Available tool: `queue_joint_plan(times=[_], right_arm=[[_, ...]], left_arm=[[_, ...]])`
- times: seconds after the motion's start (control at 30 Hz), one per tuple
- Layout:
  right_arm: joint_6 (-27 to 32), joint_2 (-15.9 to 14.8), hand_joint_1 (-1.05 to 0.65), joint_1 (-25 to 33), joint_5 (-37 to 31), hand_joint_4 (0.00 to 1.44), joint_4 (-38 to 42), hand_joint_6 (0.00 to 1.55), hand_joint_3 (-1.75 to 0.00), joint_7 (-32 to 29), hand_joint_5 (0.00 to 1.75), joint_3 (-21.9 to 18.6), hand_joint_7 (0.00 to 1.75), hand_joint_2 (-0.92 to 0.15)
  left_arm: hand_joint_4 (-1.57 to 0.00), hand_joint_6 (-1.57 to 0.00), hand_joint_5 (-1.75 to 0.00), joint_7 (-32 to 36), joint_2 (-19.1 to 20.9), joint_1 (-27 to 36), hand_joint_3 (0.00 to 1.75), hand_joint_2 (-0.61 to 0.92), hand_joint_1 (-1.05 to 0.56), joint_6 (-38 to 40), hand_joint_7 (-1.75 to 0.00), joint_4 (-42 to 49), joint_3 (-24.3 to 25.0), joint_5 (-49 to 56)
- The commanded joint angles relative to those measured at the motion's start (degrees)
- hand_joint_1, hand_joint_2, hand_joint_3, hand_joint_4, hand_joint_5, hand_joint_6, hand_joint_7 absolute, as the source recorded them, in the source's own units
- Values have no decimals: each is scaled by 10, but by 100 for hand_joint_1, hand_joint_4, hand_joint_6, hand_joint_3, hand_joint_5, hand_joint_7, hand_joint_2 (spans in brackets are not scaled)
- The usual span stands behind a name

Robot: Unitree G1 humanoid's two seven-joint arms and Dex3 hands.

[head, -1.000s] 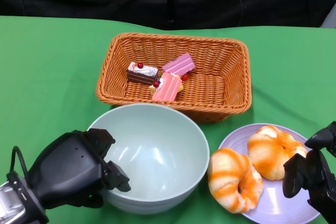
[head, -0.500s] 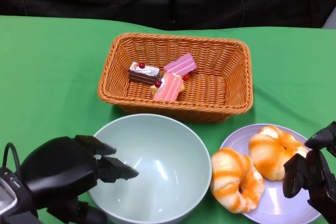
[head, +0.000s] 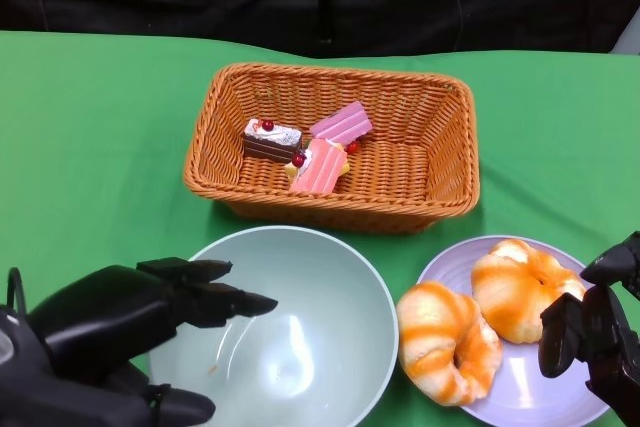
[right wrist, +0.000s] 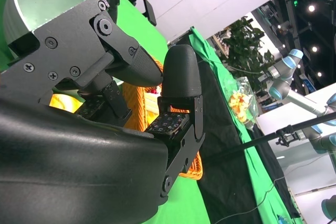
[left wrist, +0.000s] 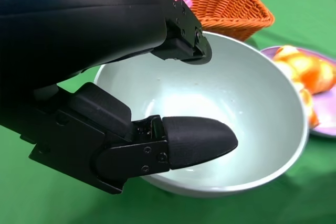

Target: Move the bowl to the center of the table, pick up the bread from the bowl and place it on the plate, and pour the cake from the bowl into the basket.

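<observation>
Green cloth covers the table (head: 90,137) from the near edge to a dark backdrop; nearest, at the lower left, the left hand (head: 120,332) hangs over the near-left rim of the pale mint-green round bowl (head: 290,347), its fingers (head: 225,299) spread apart above the rim and holding nothing; the left wrist view shows the fingertips over the hollow, the bowl standing empty. At the lower right the right hand (head: 590,332) sits at the edge of the lilac round plate (head: 520,397), fingers curled in, and whether anything lies in them I cannot tell; two orange-striped bread rolls (head: 485,317) fill the plate, one overhanging its left rim, just beside the bowl. Beyond, near the bowl's far rim, stands the rectangular woven orange wicker basket (head: 440,182); small cake pieces (head: 305,147), pink and brown, lie in its left half; open cloth lies left and right of it.
</observation>
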Motion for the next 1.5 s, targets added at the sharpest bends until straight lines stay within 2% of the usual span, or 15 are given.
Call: queue_joint_plan(times=[0.03, 0.17, 0.3, 0.37, 0.57, 0.63, 0.67, 0.73, 1.03, 1.07, 1.1, 1.2, 1.27, 1.33, 1.5], right_arm=[[-7, -8, -13, 1, 1, 89, -1, 76, -130, 4, 175, -7, 166, -54], [-3, -8, -12, 2, 3, 89, -4, 76, -130, 1, 175, -8, 166, -54], [-5, -7, -12, 2, 3, 89, -2, 76, -130, 3, 175, -8, 166, -54], [-4, -6, -12, 1, 3, 89, -2, 76, -130, 2, 175, -7, 166, -54], [-1, -7, -12, 1, 5, 90, -2, 76, -130, 0, 175, -9, 166, -53], [0, -7, -12, 1, 6, 90, -2, 77, -130, 0, 175, -9, 166, -53], [0, -7, -12, 1, 8, 90, -2, 77, -130, 1, 175, -10, 166, -53], [1, -8, -12, 1, 10, 90, -1, 76, -131, 2, 175, -10, 166, -53], [1, -8, -12, 1, 11, 90, -1, 76, -132, 1, 175, -10, 167, -52], [2, -9, -12, 1, 11, 90, -2, 76, -132, 0, 175, -10, 167, -52], [4, -10, -12, 0, 11, 90, -2, 76, -132, -2, 175, -10, 167, -52], [3, -9, -12, 0, 8, 89, -2, 76, -131, -3, 175, -7, 167, -53], [3, -10, -13, 0, 9, 89, -1, 76, -131, -2, 175, -8, 166, -53], [4, -11, -13, 0, 10, 89, -1, 76, -130, -1, 175, -8, 166, -54], [4, -12, -13, 0, 10, 89, -1, 76, -129, -1, 175, -8, 166, -54]], left_arm=[[-1, -24, 0, -42, 21, 7, 85, 92, -105, 27, 0, -22, 19, -38], [0, -21, 0, -91, 19, 14, 76, 92, -105, 82, -1, -42, 41, -124], [-10, -26, -5, -86, -19, 22, 62, 92, -105, 106, -2, -46, 70, -205], [-29, -36, -15, -73, -55, 34, 50, 92, -89, 147, -6, -55, 95, -273], [-65, -56, -35, -34, -126, 44, 50, 92, -41, 318, -13, -91, 156, -467], [-55, -68, -102, 5, -148, 41, 64, 84, -24, 403, -33, -106, 181, -551], [-59, -74, -125, 21, -157, 38, 92, 69, -15, 439, -56, -110, 194, -593], [-65, -76, -140, 37, -163, 34, 121, 55, -7, 478, -85, -116, 209, -634], [-67, -74, -144, 50, -167, 29, 130, 51, -5, 515, -97, -128, 225, -650], [-67, -74, -144, 45, -179, 32, 130, 51, -5, 535, -97, -108, 241, -700], [-83, -88, -162, 41, -188, 33, 145, 48, -11, 551, -127, -93, 253, -738], [-86, -82, -173, 24, -201, 52, 151, 36, -16, 611, -168, -41, 285, -851], [-84, -80, -174, 7, -201, 49, 150, 36, -16, 628, -171, -17, 291, -874], [-82, -84, -175, -8, -202, 45, 137, 42, -20, 635, -158, -2, 294, -881], [-81, -85, -175, -15, -202, 42, 133, 45, -21, 640, -153, 5, 297, -880]])
